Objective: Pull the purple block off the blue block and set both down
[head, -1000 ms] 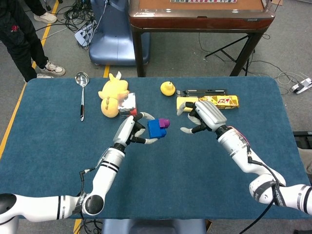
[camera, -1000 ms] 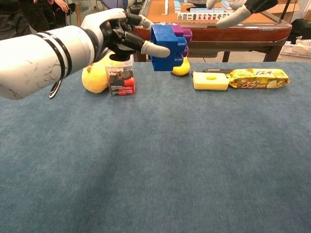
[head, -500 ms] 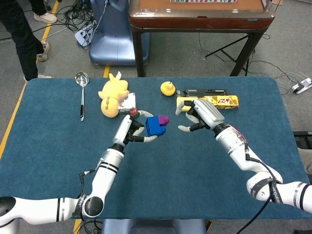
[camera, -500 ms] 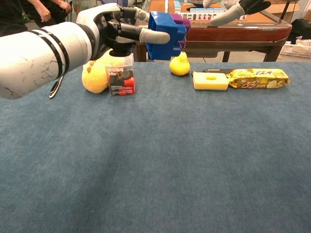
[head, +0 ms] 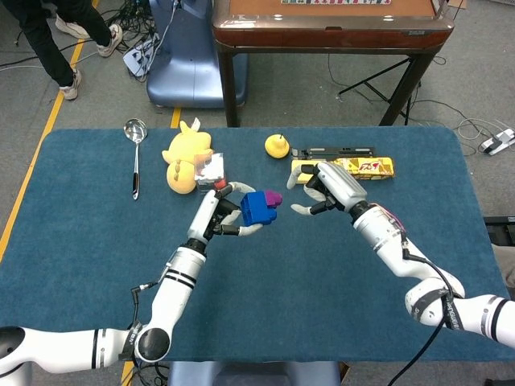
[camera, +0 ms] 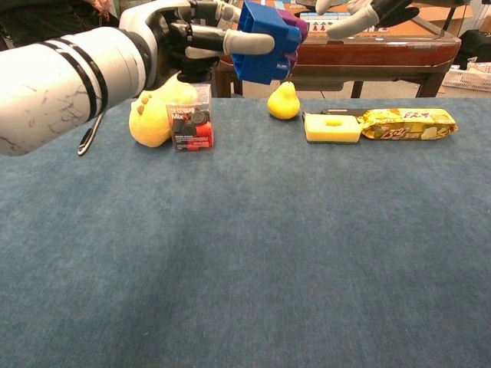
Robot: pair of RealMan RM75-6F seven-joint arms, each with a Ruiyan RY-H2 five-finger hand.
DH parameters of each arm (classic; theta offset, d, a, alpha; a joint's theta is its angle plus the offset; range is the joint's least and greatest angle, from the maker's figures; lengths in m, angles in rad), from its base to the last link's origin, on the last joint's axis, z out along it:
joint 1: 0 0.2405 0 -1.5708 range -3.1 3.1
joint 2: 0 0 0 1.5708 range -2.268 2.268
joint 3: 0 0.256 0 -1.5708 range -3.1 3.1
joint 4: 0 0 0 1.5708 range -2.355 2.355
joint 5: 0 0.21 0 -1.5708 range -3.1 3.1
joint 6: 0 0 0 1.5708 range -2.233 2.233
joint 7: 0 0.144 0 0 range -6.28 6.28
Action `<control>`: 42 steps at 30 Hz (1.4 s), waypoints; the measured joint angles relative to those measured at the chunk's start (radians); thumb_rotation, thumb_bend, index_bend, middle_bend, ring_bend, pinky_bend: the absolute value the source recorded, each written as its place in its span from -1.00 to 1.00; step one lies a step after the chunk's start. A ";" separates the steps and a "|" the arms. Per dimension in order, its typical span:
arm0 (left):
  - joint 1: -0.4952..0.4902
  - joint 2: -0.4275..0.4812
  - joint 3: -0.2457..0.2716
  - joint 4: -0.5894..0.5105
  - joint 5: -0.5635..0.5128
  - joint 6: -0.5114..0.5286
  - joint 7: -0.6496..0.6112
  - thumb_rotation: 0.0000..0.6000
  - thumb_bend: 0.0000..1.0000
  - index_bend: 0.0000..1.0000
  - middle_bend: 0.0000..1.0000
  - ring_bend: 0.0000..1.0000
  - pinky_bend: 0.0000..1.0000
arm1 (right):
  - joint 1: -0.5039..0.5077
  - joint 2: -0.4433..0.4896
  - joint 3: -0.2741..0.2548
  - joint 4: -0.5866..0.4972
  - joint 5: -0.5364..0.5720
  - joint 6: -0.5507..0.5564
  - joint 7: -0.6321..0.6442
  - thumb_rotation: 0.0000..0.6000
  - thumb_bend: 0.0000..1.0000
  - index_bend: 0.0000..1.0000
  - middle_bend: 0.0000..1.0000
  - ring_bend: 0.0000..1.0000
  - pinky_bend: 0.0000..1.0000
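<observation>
We judge we are just ahead of the pull: our left hand grips the blue block above the table, the purple block still joined on its far side. Our right hand, fingers apart and empty, hangs near. Next it must close on the purple block and draw it away.
</observation>
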 measured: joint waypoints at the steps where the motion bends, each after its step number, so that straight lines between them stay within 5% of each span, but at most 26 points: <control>1: 0.001 0.002 0.000 -0.004 0.001 -0.003 -0.002 1.00 -0.88 0.34 1.00 1.00 1.00 | 0.001 -0.001 0.000 0.001 -0.001 -0.001 0.002 1.00 -0.61 0.01 1.00 1.00 1.00; 42: -0.009 0.004 -0.016 -0.026 0.002 0.003 -0.010 1.00 -0.88 0.34 1.00 1.00 1.00 | 0.038 -0.021 -0.020 0.014 -0.011 -0.016 0.029 1.00 -0.66 0.03 1.00 1.00 1.00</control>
